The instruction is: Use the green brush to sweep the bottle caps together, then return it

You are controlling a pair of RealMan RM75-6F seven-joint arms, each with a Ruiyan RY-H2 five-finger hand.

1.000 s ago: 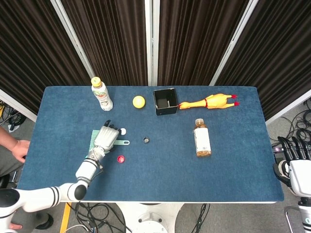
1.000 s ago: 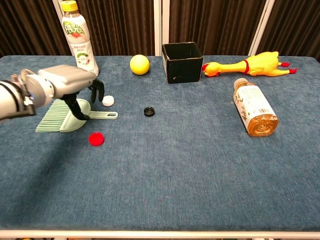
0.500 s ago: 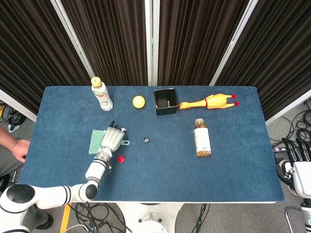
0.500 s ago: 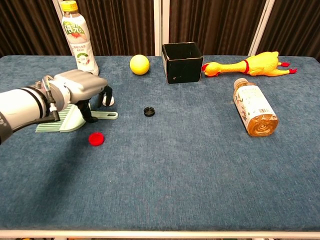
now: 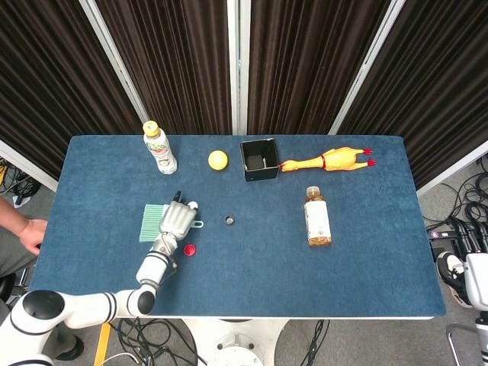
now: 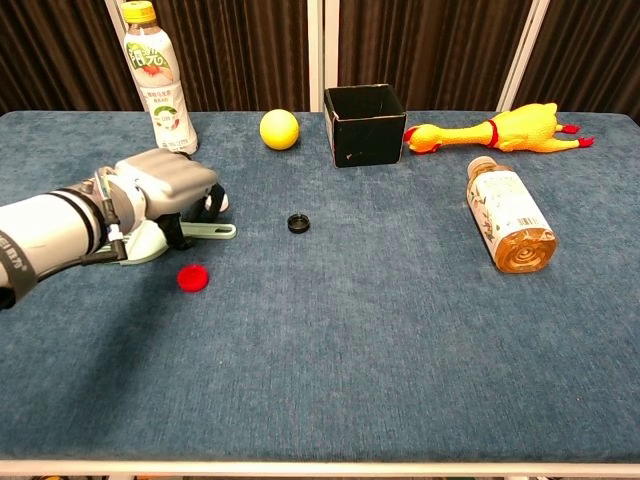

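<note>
My left hand [image 6: 165,180] is down on top of the green brush [image 5: 152,222], palm down, with my fingers curled over the part where the handle starts. I cannot tell if my fingers have really closed around the brush or are only lying on it. The brush lies flat on the blue table [image 6: 400,330]. Its bristles stick out on the far side of my hand from the black cap, and its thin handle [image 6: 210,231] pokes out toward the black cap.

The black cap [image 6: 297,222] sits alone, near the tip of the handle but not touching it. The red cap [image 6: 192,278] is near it too, closer to me and just beside my wrist. The white cap [image 5: 194,205] peeks out by my fingertips, a bit farther from me than the black cap.

My right hand [image 5: 467,255] is far away from the black cap, off the table edge. Only part of it shows, so I cannot tell how its fingers are.
</note>
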